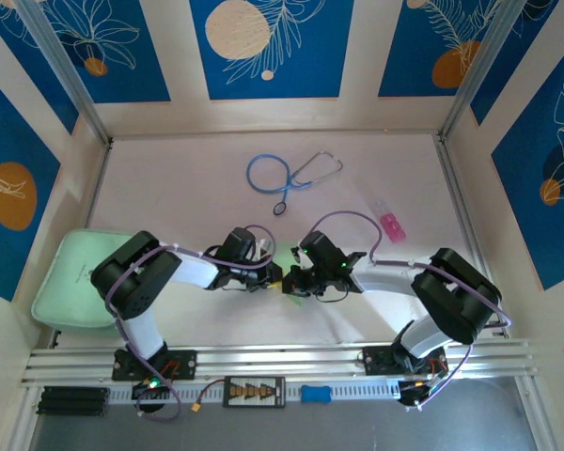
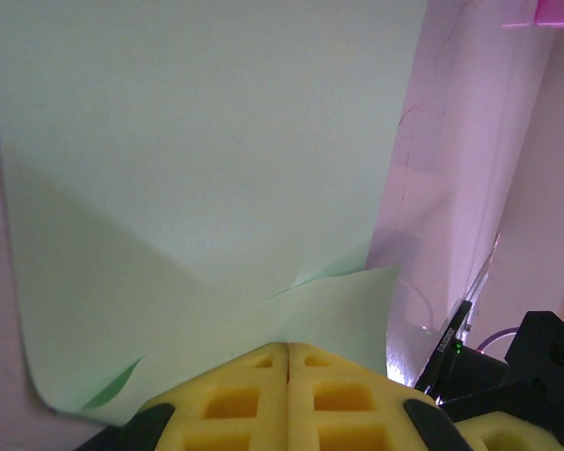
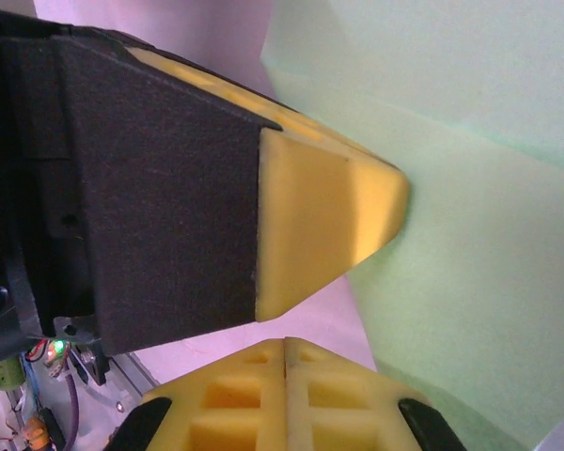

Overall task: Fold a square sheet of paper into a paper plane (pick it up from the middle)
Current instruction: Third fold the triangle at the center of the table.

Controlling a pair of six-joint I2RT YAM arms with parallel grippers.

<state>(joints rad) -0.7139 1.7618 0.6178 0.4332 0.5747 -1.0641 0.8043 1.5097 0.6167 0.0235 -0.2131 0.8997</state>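
Pinching a creased edge of the square sheet of paper (image 2: 197, 169), the left hand (image 2: 288, 348) is closed above the surface (image 1: 188, 197). The right hand (image 3: 285, 344), pads pressed together, faces it tip to tip. A blue stethoscope (image 1: 291, 176) lies well apart behind them.

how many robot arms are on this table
2: the left arm at the near left by the mint pad, the right arm at the near right, both reaching to the green sheet of paper mid-table. No others seem hidden.
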